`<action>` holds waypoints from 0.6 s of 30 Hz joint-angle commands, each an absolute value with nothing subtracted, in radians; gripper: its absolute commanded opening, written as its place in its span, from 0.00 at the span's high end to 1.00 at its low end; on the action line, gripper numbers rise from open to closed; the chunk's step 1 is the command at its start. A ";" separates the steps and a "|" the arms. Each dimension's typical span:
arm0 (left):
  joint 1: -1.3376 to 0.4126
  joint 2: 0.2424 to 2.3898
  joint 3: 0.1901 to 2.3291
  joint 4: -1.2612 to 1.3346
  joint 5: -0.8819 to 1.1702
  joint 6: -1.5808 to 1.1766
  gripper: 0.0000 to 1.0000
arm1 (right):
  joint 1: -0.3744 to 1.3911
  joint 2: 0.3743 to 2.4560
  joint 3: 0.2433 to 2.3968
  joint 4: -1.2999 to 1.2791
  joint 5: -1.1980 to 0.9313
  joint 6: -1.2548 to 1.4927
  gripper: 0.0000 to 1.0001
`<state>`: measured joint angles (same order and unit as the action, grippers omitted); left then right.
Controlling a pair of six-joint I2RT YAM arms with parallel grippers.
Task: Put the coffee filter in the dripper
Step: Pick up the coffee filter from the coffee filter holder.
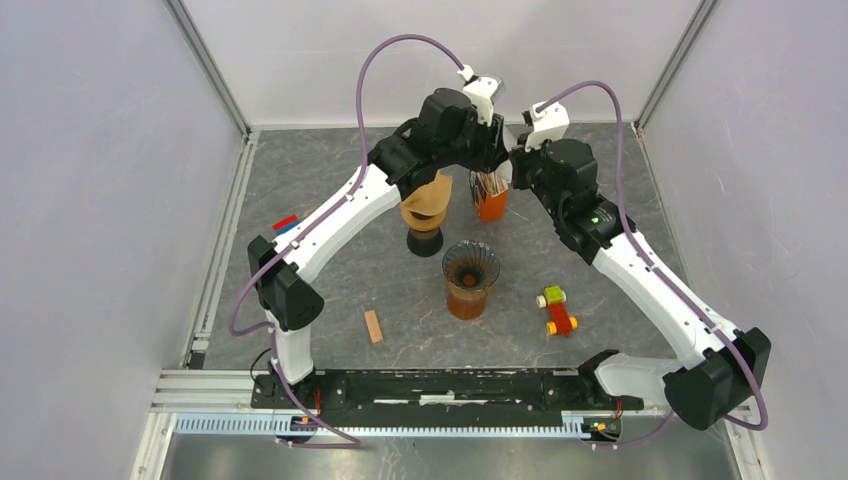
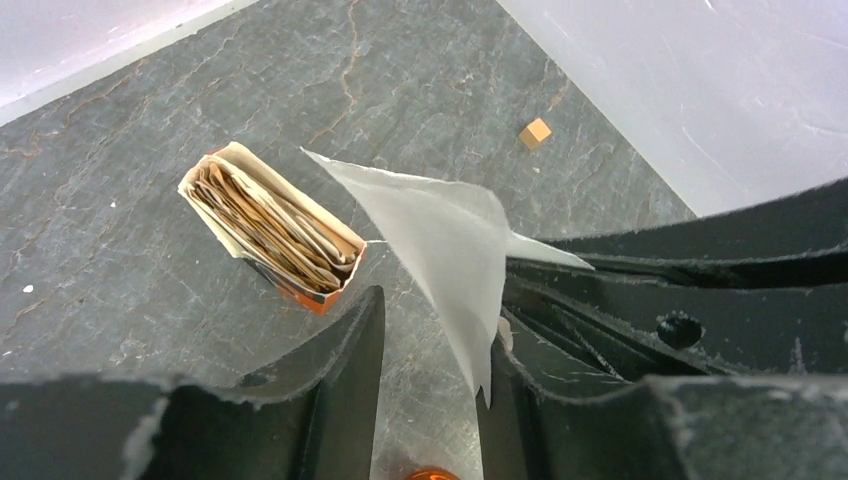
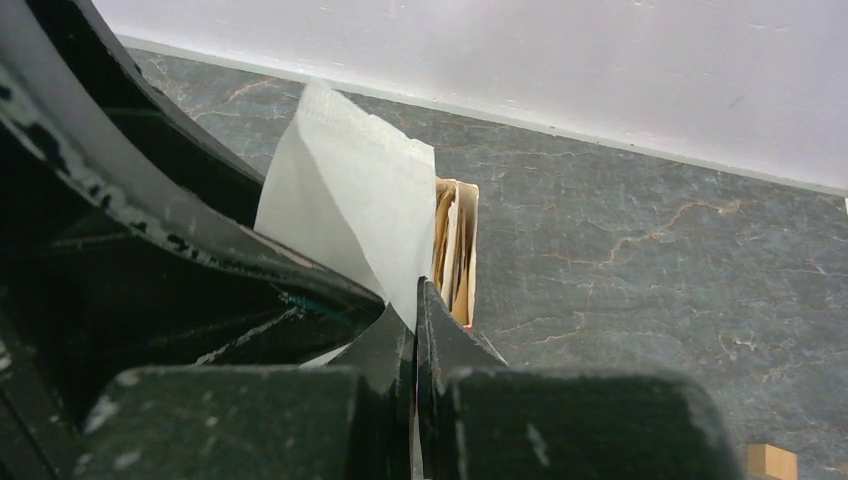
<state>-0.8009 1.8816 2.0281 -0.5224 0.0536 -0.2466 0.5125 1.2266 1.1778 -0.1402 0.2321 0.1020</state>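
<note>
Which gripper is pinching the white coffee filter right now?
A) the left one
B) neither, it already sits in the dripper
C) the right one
C: the right gripper is shut on the coffee filter in its own wrist view, while the left gripper has its jaws apart.

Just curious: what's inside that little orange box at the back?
Folded brownish paper filters packed upright fill the orange box. Their lower parts and the box's bottom are hidden.

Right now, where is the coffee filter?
The coffee filter is off the table at the far middle, pinched in the shut right gripper beside the orange filter box, between the left gripper's open fingers.
</note>
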 commanded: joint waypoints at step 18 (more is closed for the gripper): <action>-0.805 1.842 2.023 -0.480 -0.032 -0.111 0.86 | 0.479 1.177 1.187 -0.126 0.235 0.115 1.00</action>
